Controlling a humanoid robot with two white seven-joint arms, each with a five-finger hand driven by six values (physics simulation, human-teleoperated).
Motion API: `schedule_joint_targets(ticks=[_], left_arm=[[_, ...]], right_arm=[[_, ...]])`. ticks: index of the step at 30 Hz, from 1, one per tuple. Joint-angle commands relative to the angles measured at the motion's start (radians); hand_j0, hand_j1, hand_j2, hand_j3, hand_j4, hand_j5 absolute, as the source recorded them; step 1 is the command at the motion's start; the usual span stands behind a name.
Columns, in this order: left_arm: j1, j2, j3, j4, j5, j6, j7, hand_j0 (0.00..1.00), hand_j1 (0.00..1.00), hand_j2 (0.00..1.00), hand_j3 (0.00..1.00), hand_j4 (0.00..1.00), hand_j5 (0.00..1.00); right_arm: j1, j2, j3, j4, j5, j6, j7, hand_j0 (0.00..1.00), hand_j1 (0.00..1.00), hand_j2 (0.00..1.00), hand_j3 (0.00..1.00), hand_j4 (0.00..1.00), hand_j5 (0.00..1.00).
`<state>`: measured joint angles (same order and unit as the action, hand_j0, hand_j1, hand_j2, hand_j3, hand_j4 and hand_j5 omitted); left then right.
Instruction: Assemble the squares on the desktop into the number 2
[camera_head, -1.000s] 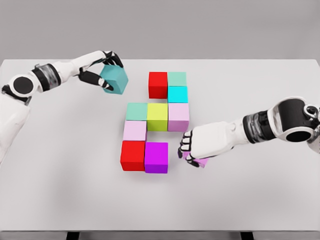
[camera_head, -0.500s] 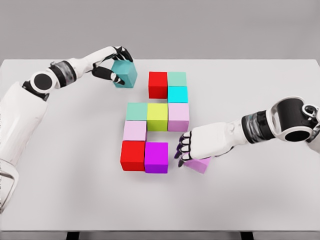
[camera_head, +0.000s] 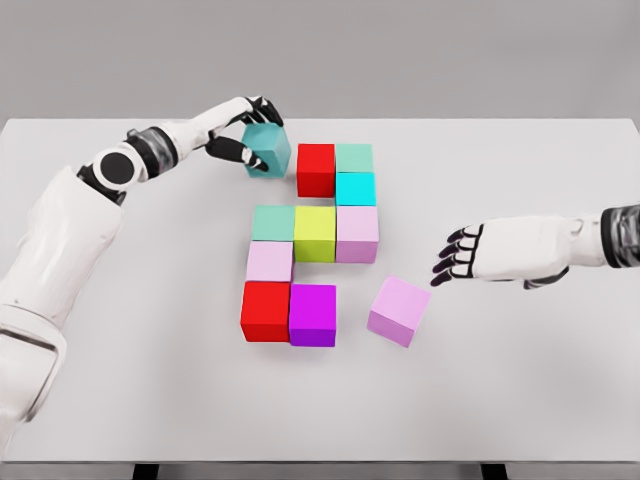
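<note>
On the white counter nine squares already sketch most of a 2: a red square and a green one along the top, cyan below, a middle row of green, yellow and pink, then pale pink, red and purple at the lower left. The left robot hand pinches a teal square just left of the top red one, apparently to extend the top stroke. The right robot hand, fingers spread and holding nothing, hovers near a lilac square that lies skewed, apart from the purple one; it likely needs squaring up to finish the bottom stroke.
</note>
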<state>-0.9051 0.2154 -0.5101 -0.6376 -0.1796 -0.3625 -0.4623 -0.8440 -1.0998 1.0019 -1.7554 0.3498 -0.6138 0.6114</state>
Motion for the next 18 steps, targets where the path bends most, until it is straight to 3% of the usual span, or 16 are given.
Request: schedule_joint_targets(ticks=[1, 4, 18], left_arm=[[0.0, -0.004, 0.002, 0.001, 0.006, 0.001, 0.002, 0.32, 0.32, 0.32, 0.32, 0.32, 0.32], [0.002, 0.001, 0.002, -0.001, 0.009, -0.003, 0.002, 0.32, 0.32, 0.32, 0.32, 0.32, 0.32], [0.009, -0.01, 0.002, -0.001, 0.012, 0.002, 0.001, 0.33, 0.33, 0.33, 0.33, 0.33, 0.33]], right_arm=[[0.006, -0.049, -0.005, 0.001, 0.001, 0.003, -0.001, 1.0, 1.0, 1.0, 1.0, 1.0, 1.0], [0.04, -0.049, -0.006, 0.004, 0.037, 0.003, -0.001, 1.0, 1.0, 1.0, 1.0, 1.0, 1.0], [0.042, 0.032, -0.006, 0.016, 0.046, 0.003, -0.001, 1.0, 1.0, 1.0, 1.0, 1.0, 1.0]])
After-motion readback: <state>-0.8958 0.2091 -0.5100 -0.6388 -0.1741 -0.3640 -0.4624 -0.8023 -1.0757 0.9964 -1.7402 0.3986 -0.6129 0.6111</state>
